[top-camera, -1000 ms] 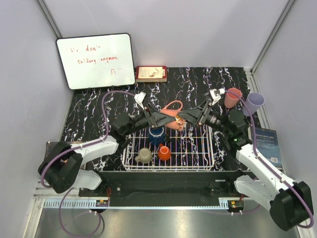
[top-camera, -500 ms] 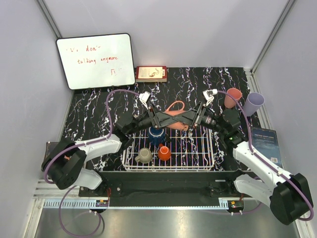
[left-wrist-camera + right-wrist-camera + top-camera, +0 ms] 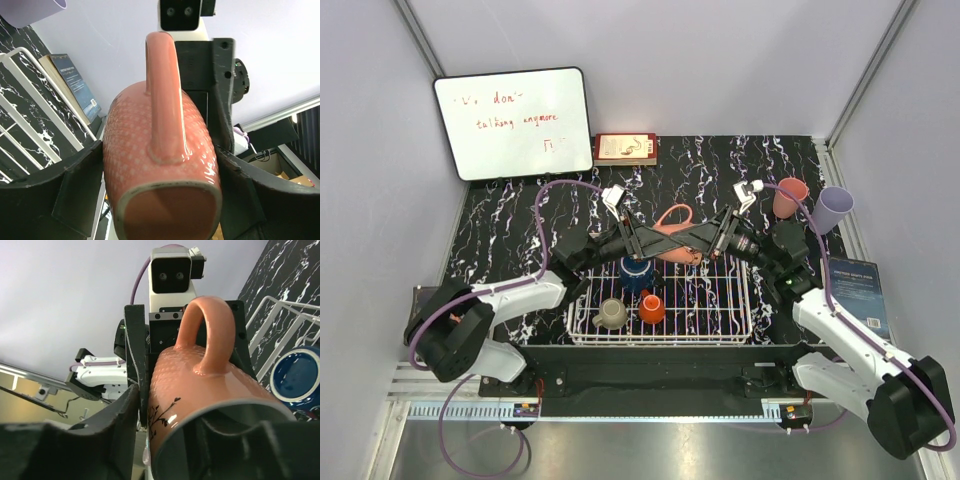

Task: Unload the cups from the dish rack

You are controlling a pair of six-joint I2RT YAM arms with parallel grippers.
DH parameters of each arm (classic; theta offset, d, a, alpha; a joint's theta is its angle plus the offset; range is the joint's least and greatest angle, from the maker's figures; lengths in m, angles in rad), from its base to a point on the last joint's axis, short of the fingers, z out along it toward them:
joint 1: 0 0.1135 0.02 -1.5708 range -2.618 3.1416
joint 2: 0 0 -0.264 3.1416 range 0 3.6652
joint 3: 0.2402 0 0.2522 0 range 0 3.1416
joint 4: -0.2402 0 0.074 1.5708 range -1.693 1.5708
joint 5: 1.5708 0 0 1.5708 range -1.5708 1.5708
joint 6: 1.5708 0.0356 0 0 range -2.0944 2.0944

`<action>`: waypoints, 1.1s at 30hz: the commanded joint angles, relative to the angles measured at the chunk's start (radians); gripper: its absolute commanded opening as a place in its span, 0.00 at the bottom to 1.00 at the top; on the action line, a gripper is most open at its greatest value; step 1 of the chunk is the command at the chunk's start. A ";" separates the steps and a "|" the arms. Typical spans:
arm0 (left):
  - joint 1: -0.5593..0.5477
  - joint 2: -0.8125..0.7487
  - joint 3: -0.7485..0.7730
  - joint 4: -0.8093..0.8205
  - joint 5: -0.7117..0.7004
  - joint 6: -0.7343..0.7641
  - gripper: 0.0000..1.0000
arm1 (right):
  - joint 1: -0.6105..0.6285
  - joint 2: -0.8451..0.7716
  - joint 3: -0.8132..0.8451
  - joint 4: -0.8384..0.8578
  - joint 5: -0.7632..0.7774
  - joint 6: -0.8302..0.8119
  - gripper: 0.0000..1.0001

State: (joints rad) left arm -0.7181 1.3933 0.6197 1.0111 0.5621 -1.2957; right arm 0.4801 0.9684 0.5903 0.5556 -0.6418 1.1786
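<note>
Left pincer (image 3: 159, 180) clasped the salmon-pink cup (image 3: 667, 224), with right pincer closing on it from the opposite end, above the dish rack (image 3: 720, 300).

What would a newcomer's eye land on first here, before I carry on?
The pink mug held in mid-air over the far edge of the dish rack, with the left gripper on it and the right gripper closing on it from the opposite side. Next, the dark blue mug, beige mug and orange cup sitting in the rack's left half.
</note>
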 commanded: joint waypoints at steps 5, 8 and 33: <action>-0.009 -0.062 0.002 0.078 0.044 0.026 0.00 | 0.008 0.018 0.023 0.078 0.008 0.007 0.13; -0.009 -0.063 0.002 0.072 0.047 0.029 0.00 | 0.008 0.012 0.019 0.078 0.017 0.006 0.01; -0.038 -0.102 -0.052 0.041 0.061 0.061 0.00 | 0.008 0.010 0.003 0.113 0.053 0.027 0.00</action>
State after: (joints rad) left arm -0.7322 1.3411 0.5800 0.9897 0.5617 -1.2274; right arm 0.4927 0.9871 0.5812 0.5777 -0.6506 1.2465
